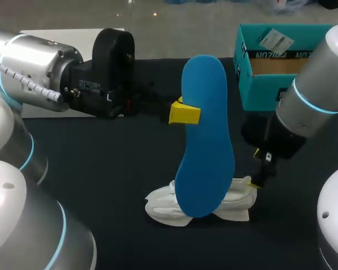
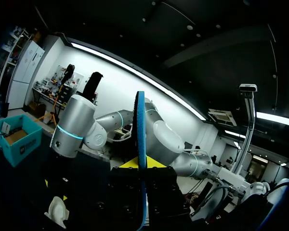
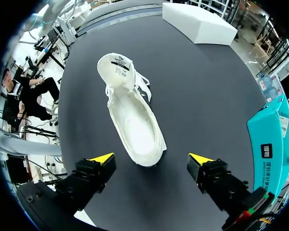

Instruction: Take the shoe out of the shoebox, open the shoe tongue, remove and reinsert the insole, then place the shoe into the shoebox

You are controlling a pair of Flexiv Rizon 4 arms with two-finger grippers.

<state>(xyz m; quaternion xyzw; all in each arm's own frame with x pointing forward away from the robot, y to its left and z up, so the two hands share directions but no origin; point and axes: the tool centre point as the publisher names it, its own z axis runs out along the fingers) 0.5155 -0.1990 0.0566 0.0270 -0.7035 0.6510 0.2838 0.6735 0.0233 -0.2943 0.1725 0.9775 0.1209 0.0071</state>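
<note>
A blue insole hangs upright above the table, with my left gripper shut on its edge near the top. The left wrist view shows the insole edge-on between the yellow tips. Below it a white shoe lies on the dark table, its middle hidden behind the insole. In the right wrist view the shoe has its tongue pulled up and its inside bare. My right gripper stands open just above the shoe's near end, and in the head view the gripper is at the shoe's right end.
The teal shoebox stands open at the back right, close behind my right arm, and shows beside the right gripper. A white box sits at the table's far side beyond the shoe.
</note>
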